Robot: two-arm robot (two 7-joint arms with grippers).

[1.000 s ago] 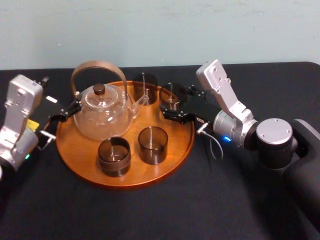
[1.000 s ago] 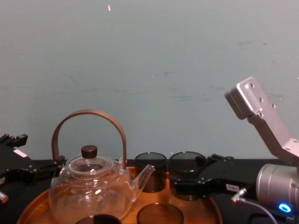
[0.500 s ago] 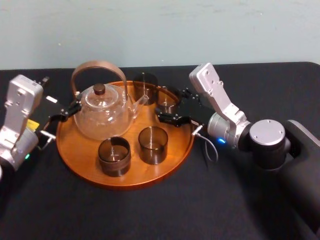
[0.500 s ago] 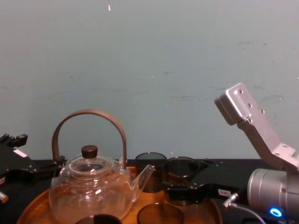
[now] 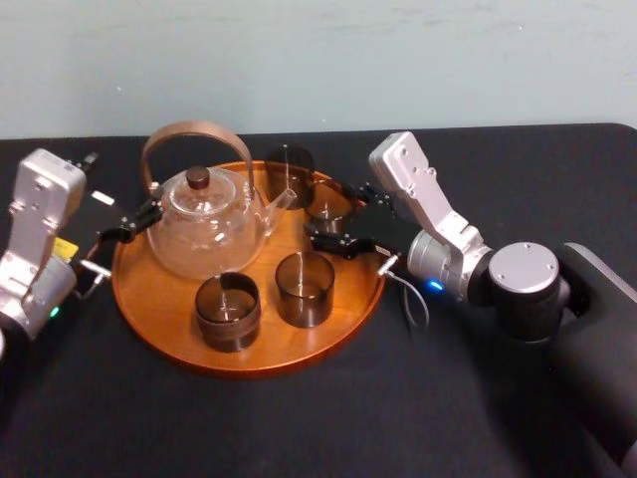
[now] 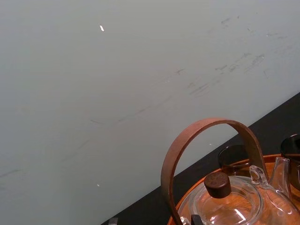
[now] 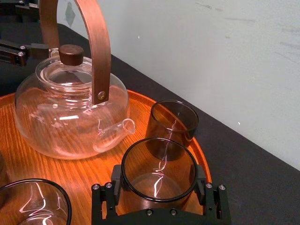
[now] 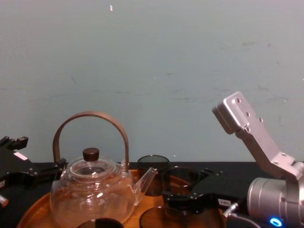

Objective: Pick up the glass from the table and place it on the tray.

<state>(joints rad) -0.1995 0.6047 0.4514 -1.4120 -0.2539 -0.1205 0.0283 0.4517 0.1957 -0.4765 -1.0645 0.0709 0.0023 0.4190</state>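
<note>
The right gripper (image 7: 158, 182) has its two fingers open on opposite sides of the glass (image 7: 158, 168), a smoky cylinder, upright, at the tray (image 5: 249, 362), in its right rear part. It sits just beside the spout of the teapot (image 5: 204, 225) and near a second dark glass (image 5: 289, 167) behind it; whether its base touches the wood cannot be told. A white label (image 8: 222, 202) on the gripper is too small to read. The left gripper (image 5: 127, 225) sits parked by the tray's left rim, fingers apart and empty
</note>
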